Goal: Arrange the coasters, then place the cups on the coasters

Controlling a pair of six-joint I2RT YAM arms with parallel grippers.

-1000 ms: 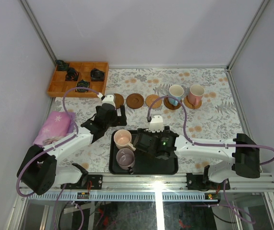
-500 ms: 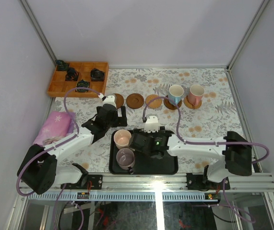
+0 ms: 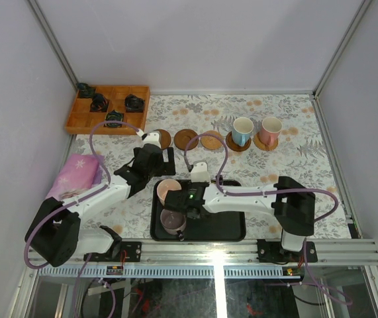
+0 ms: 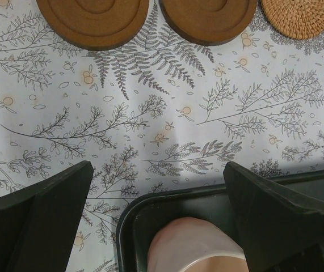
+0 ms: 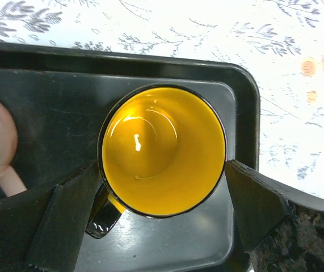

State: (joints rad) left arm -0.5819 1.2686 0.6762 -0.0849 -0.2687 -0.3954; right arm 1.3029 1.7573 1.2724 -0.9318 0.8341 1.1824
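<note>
Five coasters (image 3: 187, 139) run in a row across the middle of the top view. Two at the right end already carry cups: a blue-handled cup (image 3: 243, 129) and a pinkish cup (image 3: 271, 126). That leaves three bare discs. The left wrist view shows two of them in smooth brown wood with turned rings and one in woven straw-coloured fibre, at the upper right of that frame.

Three more cups sit on the black tray (image 3: 223, 226), low in the centre, which makes five in all. The pale pink cup (image 3: 169, 191) and the mauve cup (image 3: 173, 220) show from above. The yellow cup (image 5: 164, 150), glossy yellow inside with a dark outer wall and handle, shows only to the right wrist camera.

The right gripper (image 5: 162, 164) has its fingers spread wide, one on each side of that yellow rim (whether they touch it I cannot tell). The left gripper (image 4: 157, 170) is equally splayed and holds nothing. It hangs over the leaf-printed tablecloth (image 4: 167, 113) by the tray's rounded corner.
</note>
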